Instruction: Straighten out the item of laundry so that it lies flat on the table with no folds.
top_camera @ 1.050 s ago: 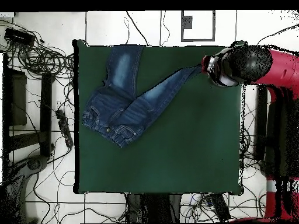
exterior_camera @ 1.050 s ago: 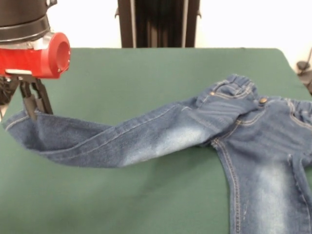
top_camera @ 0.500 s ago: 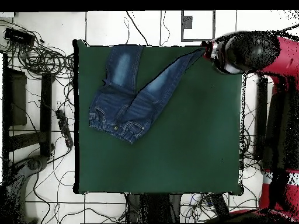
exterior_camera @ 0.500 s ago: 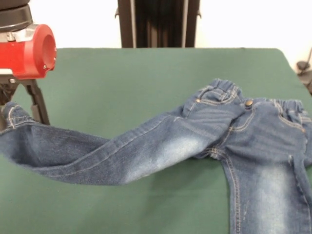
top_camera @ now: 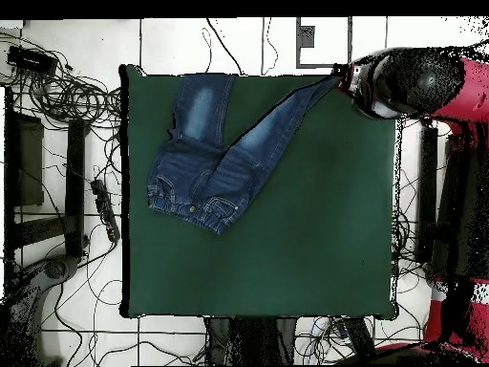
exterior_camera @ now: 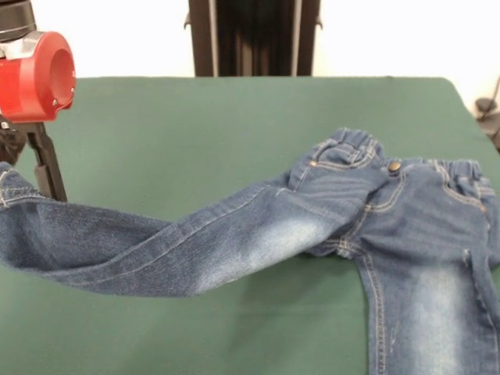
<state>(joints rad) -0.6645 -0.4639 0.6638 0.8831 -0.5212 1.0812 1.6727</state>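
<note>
While white tiled floor (top_camera: 172,48) strewn with black cables (top_camera: 57,96) surrounds it, the green table (exterior_camera: 195,125) fills most of both views. The jeans (exterior_camera: 375,211) lie toward one corner, waistband flat, one leg running off the near edge, the other stretched out and lifted toward the table's side. There the gripper (exterior_camera: 35,168) is clamped on its cuff, under the red arm (exterior_camera: 35,74).

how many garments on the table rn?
1. A single pair of jeans: waistband and one leg lie on the table at the front view's right, the other leg stretches left to the tool near the table's edge. Nothing else visible; something beneath the denim couldn't be ruled out.
</note>
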